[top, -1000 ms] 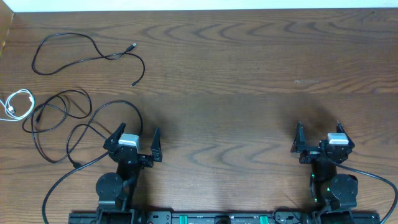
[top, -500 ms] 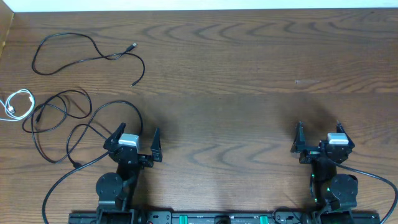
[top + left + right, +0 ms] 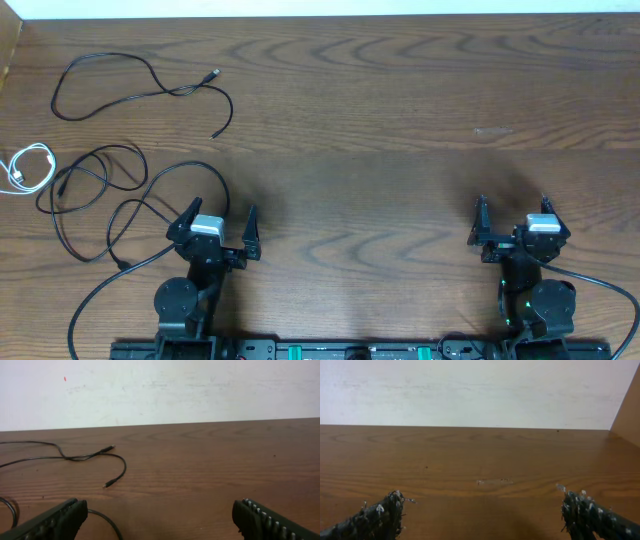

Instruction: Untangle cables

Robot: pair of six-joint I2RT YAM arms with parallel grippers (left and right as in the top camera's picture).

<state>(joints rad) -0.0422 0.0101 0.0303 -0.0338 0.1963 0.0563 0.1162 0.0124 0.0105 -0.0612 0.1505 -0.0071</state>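
we are seeing left gripper, right gripper spread, empty; looped thin black cord lying near left one, second black cord, white cord beyond.

Even soft light, faint shadows, sharp focus.

No writing, label, brand or number can be read in any view. The wooden table and pale wall are plain. Small green marks on the rail at the table's near edge are too small to read.
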